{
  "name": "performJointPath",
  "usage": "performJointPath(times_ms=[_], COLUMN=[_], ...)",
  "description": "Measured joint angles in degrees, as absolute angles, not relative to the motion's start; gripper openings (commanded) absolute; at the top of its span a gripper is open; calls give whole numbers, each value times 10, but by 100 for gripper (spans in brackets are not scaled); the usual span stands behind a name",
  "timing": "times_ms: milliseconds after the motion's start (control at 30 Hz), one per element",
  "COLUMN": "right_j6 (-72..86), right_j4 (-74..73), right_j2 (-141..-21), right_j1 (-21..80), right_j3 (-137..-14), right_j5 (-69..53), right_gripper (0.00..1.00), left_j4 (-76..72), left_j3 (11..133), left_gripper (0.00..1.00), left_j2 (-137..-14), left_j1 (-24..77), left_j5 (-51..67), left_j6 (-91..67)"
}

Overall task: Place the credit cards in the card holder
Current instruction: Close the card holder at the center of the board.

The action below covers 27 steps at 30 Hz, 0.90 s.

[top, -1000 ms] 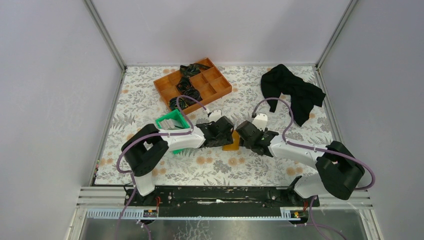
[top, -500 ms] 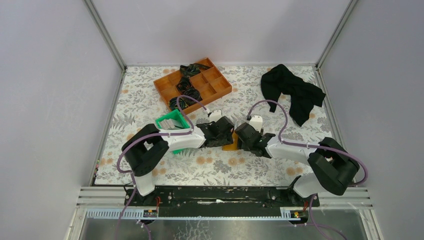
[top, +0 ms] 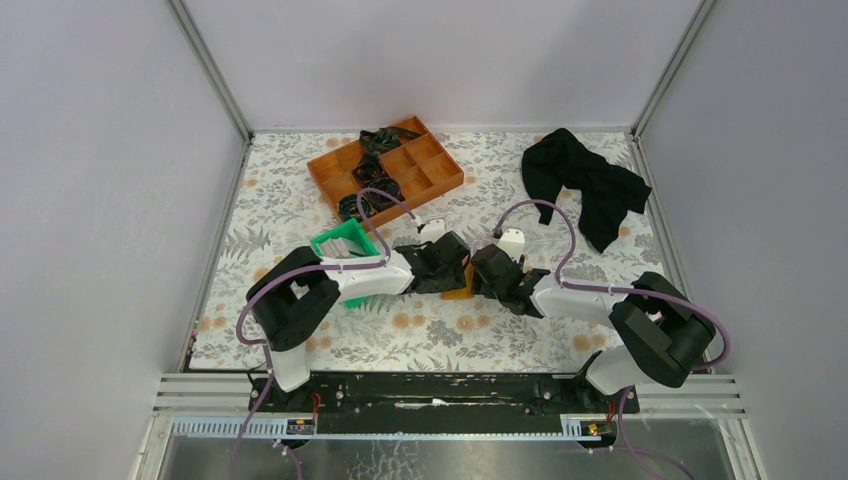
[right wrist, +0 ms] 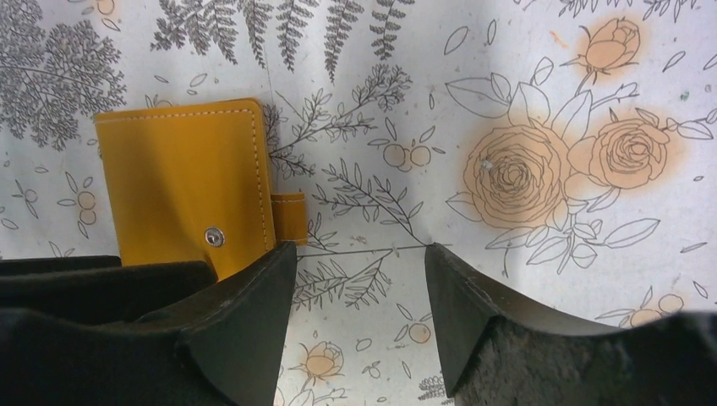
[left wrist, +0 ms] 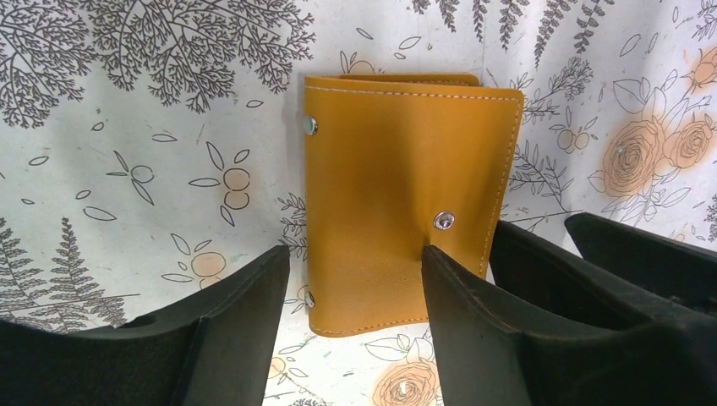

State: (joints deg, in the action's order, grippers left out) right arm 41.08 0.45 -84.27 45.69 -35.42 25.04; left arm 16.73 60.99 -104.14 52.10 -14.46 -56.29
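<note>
Card holder (left wrist: 397, 186) partly between spread left fingers (left wrist: 241, 326); beside right fingers (right wrist: 249, 317).

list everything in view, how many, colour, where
card holder: 1, orange-tan, folded, between the grippers
credit cards: none that I can make out
bin: 1, green, left of the card holder
compartment tray: 1, orange, far side, left of centre
tangled items: several, black, in the tray
garment: 1, black, far right
tablecloth: 1, floral, under everything
left gripper: 1, black, open, at the card holder
right gripper: 1, black, open, beside the card holder
</note>
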Motion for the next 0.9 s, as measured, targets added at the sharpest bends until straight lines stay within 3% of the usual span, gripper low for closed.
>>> performJointPath(times_ms=[567, 900], right_j6=[407, 403], right_j4=[158, 168], right_j2=[-902, -911], right_j1=[441, 414], right_j3=[-349, -361], right_j5=[270, 233], right_gripper=[64, 64], left_j4=[185, 182], left_j3=[619, 616], left_gripper=[66, 64], left_j2=[-1056, -1056], left_j1=[520, 515], left_j5=[-130, -123], left_j6=[-547, -544])
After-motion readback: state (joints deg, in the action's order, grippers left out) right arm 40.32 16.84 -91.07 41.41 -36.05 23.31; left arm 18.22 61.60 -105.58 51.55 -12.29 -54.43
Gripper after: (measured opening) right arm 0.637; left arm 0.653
